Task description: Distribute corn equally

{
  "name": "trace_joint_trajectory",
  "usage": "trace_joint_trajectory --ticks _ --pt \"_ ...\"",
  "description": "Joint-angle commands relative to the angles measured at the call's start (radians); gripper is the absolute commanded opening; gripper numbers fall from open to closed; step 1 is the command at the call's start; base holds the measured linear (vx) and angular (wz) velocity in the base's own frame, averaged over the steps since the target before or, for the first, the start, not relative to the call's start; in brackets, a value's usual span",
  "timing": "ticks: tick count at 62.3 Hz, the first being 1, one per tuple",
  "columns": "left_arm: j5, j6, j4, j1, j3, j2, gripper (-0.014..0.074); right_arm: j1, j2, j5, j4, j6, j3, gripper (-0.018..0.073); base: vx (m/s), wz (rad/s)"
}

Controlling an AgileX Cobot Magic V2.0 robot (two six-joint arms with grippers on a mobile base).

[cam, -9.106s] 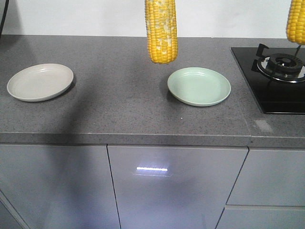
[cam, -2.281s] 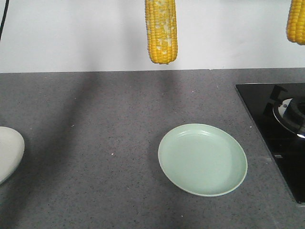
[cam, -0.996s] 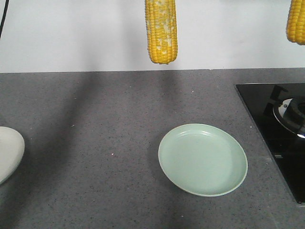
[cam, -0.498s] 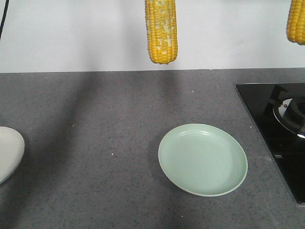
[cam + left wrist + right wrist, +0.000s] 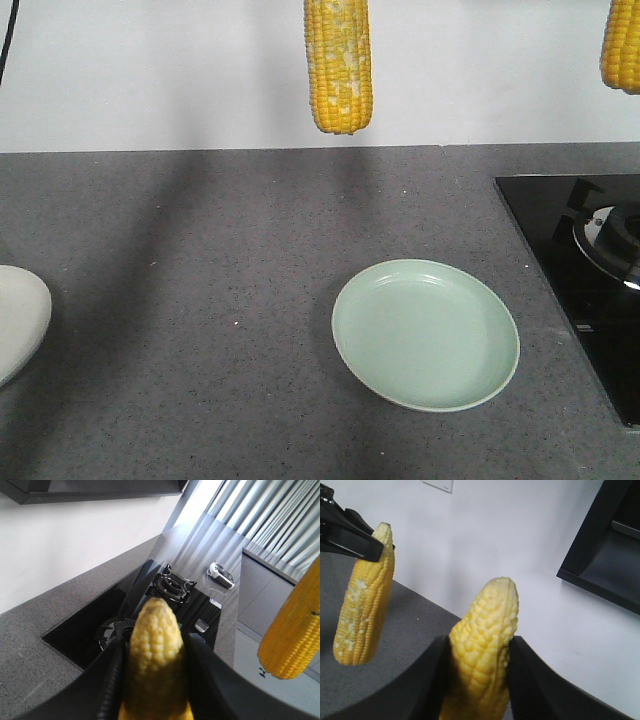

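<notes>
Hanging high over the counter [image 5: 200, 300], both cobs [image 5: 338, 65] [image 5: 621, 45] sit clamped in each arm's fingers [image 5: 112, 680] [image 5: 432, 680].

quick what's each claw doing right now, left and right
Left claw: closed on a corn cob, the one with paler patches.
Right claw: closed on another corn cob.

My left gripper [image 5: 152, 680], black, holds a yellow cob with whitish patches [image 5: 338, 62]; my right gripper [image 5: 476, 680], black, a plain yellow cob [image 5: 482, 650]. Pale green plate [image 5: 425, 334], cream plate [image 5: 18, 318], speckled grey counter [image 5: 200, 300], black hob [image 5: 590, 270].
</notes>
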Motion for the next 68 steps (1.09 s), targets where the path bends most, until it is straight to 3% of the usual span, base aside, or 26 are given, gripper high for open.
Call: trace_joint_trajectory --ticks 1,17,32,43,59,68 --pt "-0.028 -0.011 -0.057 0.000 -0.067 -0.069 -0.0007 -0.006 -0.014 -0.031 0.039 0.012 -0.021 -0.0004 0.00 0.00" --pt "-0.028 -0.011 -0.057 0.000 -0.067 -0.069 -0.0007 -0.004 0.071 -0.003 0.291 0.107 -0.017 -0.0004 0.00 0.00" --pt "-0.028 -0.011 -0.057 0.000 -0.067 -0.069 -0.0007 0.013 0.200 -0.003 0.324 0.145 -0.017 -0.0004 0.00 0.00" --pt "-0.028 -0.011 -0.057 0.000 -0.067 -0.069 -0.0007 0.118 0.291 -0.003 0.269 0.153 -0.017 -0.0004 0.00 0.00" --pt "-0.028 -0.011 -0.057 0.000 -0.067 -0.069 -0.0007 0.342 0.383 -0.003 -0.055 0.220 -0.016 -0.0004 0.00 0.00" --pt "-0.028 -0.011 -0.057 0.000 -0.067 -0.069 -0.0007 0.384 0.393 -0.003 -0.096 0.224 0.112 -0.0004 0.00 0.00"
